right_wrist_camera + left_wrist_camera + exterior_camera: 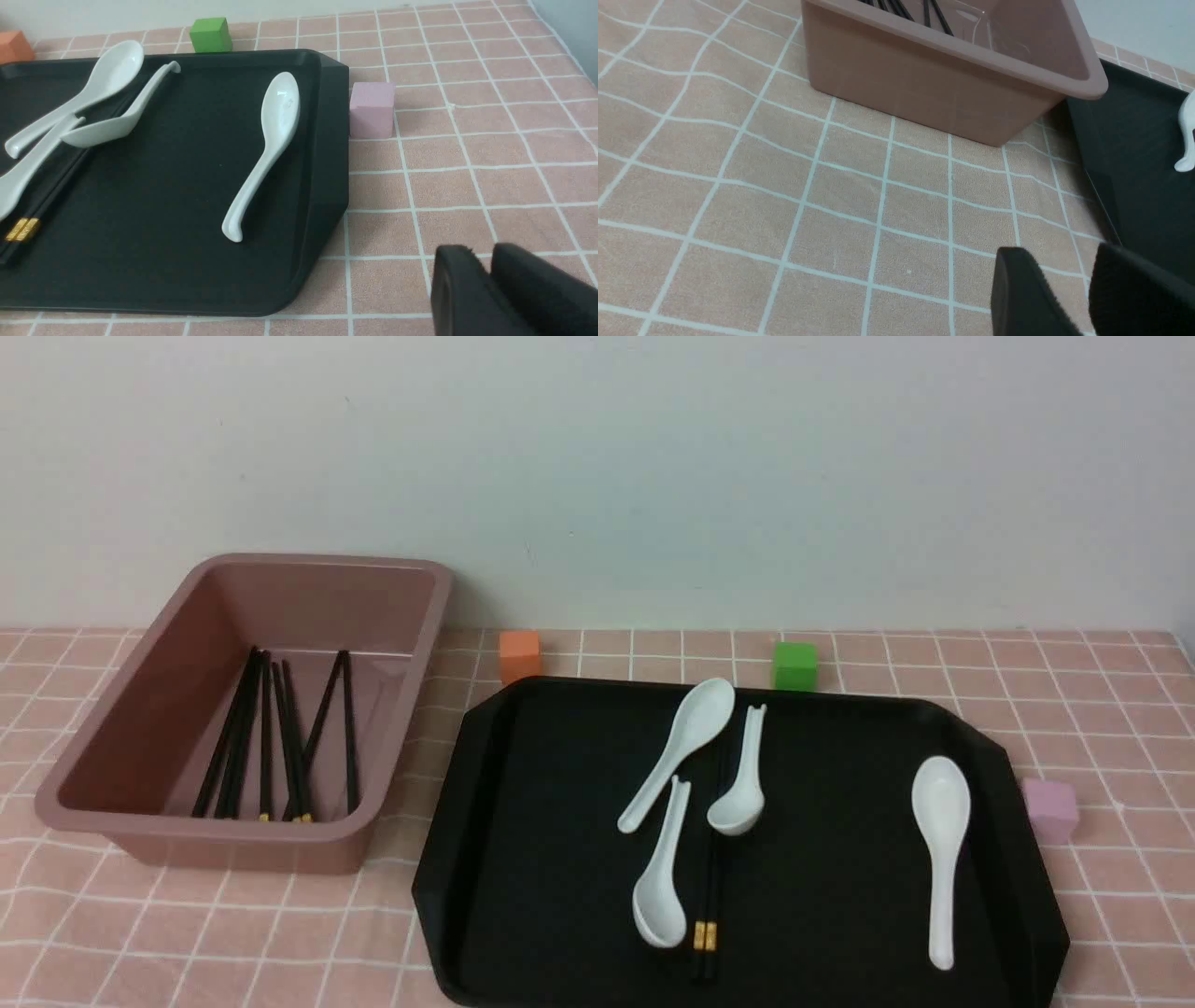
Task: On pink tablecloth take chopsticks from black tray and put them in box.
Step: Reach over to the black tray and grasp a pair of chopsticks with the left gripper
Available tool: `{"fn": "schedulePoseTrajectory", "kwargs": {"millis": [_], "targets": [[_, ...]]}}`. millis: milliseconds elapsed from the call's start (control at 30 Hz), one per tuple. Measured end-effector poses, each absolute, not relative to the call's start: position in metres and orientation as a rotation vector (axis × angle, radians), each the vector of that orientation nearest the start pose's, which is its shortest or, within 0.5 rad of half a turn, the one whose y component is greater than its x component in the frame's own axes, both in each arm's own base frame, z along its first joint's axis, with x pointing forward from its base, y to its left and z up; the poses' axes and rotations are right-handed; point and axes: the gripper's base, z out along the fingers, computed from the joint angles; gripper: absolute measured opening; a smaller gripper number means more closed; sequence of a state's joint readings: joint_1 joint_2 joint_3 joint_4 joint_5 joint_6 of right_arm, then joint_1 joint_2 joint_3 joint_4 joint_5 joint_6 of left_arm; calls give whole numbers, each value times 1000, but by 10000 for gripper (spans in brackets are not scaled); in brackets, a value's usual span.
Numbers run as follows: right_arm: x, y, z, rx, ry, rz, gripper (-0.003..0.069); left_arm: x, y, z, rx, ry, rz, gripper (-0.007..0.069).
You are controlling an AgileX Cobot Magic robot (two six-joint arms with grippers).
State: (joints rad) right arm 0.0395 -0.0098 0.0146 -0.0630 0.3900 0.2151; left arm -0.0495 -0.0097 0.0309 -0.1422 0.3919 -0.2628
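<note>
Reaching for the chopsticks (pixel 712 887) on the black tray (pixel 822 905), might bump the white spoon (pixel 738 807) lying over them and drag it along. Might also pinch just one thin stick and drop the other short of the box (pixel 247 831). Left jaws are apart and empty, right jaws a little less apart and empty too.

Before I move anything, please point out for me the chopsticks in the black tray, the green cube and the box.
chopsticks (pixel 710 877): front view, on the shafts
green cube (pixel 209 37): right wrist view, front face
box (pixel 238 827): front view, near rim
</note>
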Motion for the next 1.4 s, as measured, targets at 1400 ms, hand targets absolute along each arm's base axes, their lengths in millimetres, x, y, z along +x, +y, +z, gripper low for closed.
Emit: {"fn": "schedulePoseTrajectory", "kwargs": {"millis": [1400], "targets": [[52,0,174,127,1875,113,174,49,-18,226,-740,1568,-1008,153]]}}
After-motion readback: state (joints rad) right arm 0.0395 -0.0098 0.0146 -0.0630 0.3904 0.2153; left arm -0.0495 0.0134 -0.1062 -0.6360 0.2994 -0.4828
